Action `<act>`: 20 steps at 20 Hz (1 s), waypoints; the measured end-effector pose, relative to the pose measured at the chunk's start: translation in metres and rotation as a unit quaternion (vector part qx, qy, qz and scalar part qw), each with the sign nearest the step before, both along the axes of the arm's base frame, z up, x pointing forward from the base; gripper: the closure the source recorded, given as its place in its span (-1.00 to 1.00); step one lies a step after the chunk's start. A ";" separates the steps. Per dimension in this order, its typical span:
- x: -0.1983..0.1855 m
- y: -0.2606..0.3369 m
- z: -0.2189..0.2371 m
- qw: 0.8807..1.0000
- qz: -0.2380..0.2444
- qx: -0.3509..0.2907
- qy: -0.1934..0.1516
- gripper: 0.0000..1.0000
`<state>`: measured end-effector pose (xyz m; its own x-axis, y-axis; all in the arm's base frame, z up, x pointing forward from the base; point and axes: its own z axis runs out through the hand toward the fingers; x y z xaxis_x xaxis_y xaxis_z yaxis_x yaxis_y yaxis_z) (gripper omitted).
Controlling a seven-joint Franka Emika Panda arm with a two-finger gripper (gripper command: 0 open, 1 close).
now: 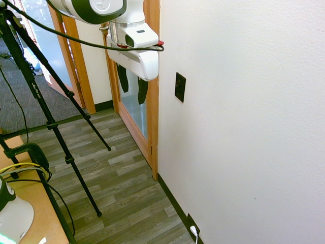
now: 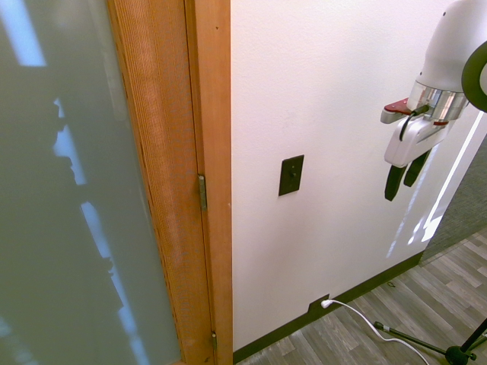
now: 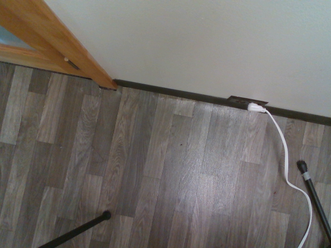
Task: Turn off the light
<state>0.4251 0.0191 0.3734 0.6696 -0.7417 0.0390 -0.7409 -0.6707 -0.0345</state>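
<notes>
The switch (image 1: 180,87) is a small black upright plate on the white wall, just beside the wooden door frame; it also shows in the second exterior view (image 2: 291,175). My gripper (image 1: 132,86) hangs in the air away from the wall, at about the switch's height, fingers pointing down. It is open, with a gap between the two black fingers (image 2: 393,182) and nothing in it. It does not touch the switch. The room is bright. The wrist view shows only floor and wall base, not the switch.
A wooden door frame (image 1: 152,117) with frosted glass (image 2: 68,190) borders the wall. Low on the wall, a dark socket plate (image 1: 192,223) holds a white plug (image 3: 255,107) whose cable (image 3: 287,165) trails across the grey plank floor (image 3: 155,170).
</notes>
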 end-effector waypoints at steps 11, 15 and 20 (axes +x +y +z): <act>0.070 0.064 -0.002 0.988 -0.036 -0.028 -0.146 -1.00; 0.111 0.074 -0.019 0.978 -0.064 -0.034 -0.197 -1.00; 0.145 0.084 -0.042 0.969 -0.096 -0.035 -0.223 1.00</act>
<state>0.5703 0.1031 0.3316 0.4241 -0.8360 0.3482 -0.7743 -0.5341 -0.3394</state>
